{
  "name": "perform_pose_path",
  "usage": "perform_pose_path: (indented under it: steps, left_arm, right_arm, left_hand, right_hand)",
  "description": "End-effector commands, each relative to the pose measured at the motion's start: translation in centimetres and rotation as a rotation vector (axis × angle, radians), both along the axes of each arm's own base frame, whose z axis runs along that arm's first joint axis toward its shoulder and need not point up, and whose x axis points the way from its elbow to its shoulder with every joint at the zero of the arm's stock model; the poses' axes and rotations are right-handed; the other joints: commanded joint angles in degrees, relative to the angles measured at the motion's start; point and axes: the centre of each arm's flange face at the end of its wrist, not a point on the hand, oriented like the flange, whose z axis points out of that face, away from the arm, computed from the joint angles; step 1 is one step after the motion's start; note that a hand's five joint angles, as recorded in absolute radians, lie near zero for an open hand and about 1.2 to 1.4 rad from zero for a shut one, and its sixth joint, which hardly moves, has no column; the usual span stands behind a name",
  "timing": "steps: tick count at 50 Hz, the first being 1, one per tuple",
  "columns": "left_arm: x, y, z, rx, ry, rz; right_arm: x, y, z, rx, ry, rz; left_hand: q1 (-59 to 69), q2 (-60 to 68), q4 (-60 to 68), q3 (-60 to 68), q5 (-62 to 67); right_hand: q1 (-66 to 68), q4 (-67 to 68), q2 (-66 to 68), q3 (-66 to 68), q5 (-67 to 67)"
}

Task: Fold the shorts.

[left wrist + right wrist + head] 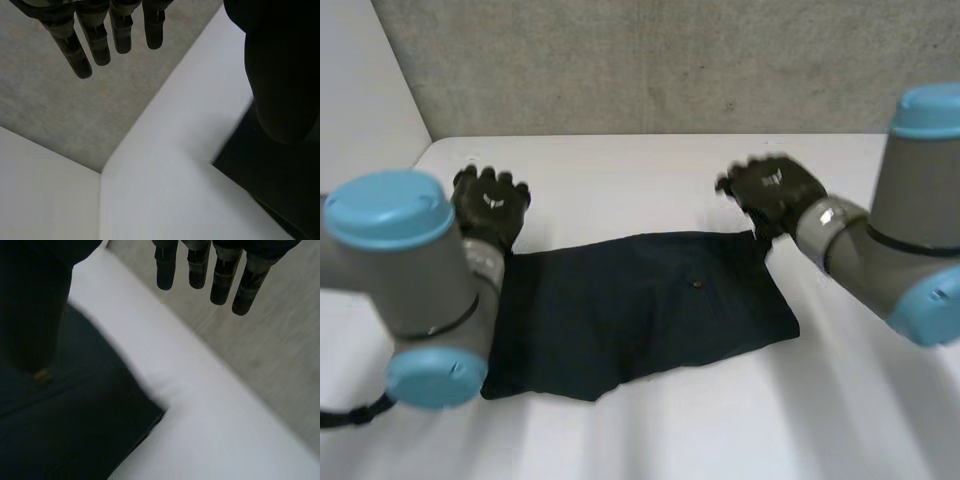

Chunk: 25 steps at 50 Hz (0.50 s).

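Dark navy shorts (640, 310) lie flat on the white table (620, 170), folded into a wide strip with a small button on top. My left hand (490, 205) hovers over the strip's far left corner, fingers (100, 40) straight and apart from the cloth (265, 195), holding nothing. Above the far right corner is my right hand (775, 190), its fingers (215, 270) also straight and empty. The corner of the shorts (65, 430) lies under its palm beside the thumb (35, 305).
A grey wall (670, 60) rises just behind the table's far edge. A white panel (360, 90) stands at the far left corner. Bare table runs along the front and on the right side.
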Motion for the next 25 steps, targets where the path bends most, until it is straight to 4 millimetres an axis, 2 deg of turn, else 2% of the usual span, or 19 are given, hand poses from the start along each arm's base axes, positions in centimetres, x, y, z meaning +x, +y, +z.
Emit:
perform_pose_path:
  steps: [1, 5, 10, 11, 12, 14, 16, 22, 25]
  left_arm:
    - [1.3, 3.3, -2.2, 0.048, 0.047, -0.057]
    - [1.5, 3.7, -2.6, 0.034, 0.064, -0.064]
    - [1.5, 3.7, -2.5, 0.018, 0.072, -0.066]
    - [1.4, 3.7, -2.5, 0.017, 0.073, -0.066]
    - [1.4, 3.7, -2.5, 0.016, 0.073, -0.066]
    - [1.5, 3.7, -2.5, 0.018, 0.072, -0.066]
    - [1.5, 3.7, -2.6, 0.02, 0.073, -0.066]
    - [1.6, 4.0, -2.1, 0.009, 0.078, -0.068]
    - [1.6, 4.1, -1.5, -0.009, 0.088, -0.069]
  right_arm:
    - [-2.9, 2.7, -5.8, 0.223, 0.064, 0.008]
    - [-3.4, 3.0, -7.4, 0.22, 0.06, 0.011]
    - [-3.5, 1.9, -9.3, 0.17, 0.046, -0.009]
    - [-3.5, 1.7, -9.6, 0.159, 0.043, -0.012]
    - [-3.5, 1.2, -9.9, 0.136, 0.038, -0.019]
    - [-3.5, 0.8, -10.2, 0.123, 0.038, -0.027]
    - [-4.1, 0.0, -10.4, 0.112, 0.042, -0.061]
    - [-6.5, -1.4, -9.5, 0.092, 0.051, -0.152]
    - [-7.1, -1.2, -8.0, 0.058, 0.074, -0.159]
  left_hand:
    - [-0.96, -0.94, -1.04, -1.5, -2.01]
    - [-0.96, -0.94, -1.04, -1.5, -2.01]
    - [-0.79, -0.77, -0.87, -1.33, -1.84]
    - [-0.79, -0.77, -0.87, -1.33, -1.84]
    - [-0.79, -0.77, -0.87, -1.33, -1.84]
    - [-0.79, -0.77, -0.87, -1.33, -1.84]
    - [-0.79, -0.77, -0.87, -1.33, -1.84]
    - [-0.79, -0.77, -0.87, -1.33, -1.84]
    - [-0.79, -0.77, -0.87, -1.33, -1.84]
  right_hand:
    - [3.14, 1.42, 2.31, 2.73, 0.74]
    - [7.84, 6.13, 7.02, 7.44, 5.45]
    - [24.98, 23.27, 24.15, 24.58, 22.59]
    - [29.85, 28.13, 29.02, 29.44, 27.46]
    - [42.05, 40.34, 41.22, 41.65, 39.66]
    - [53.73, 52.01, 52.9, 53.32, 51.33]
    - [68.11, 66.39, 67.28, 67.7, 65.72]
    - [68.19, 66.47, 67.36, 67.78, 65.8]
    - [68.19, 66.47, 67.36, 67.78, 65.8]
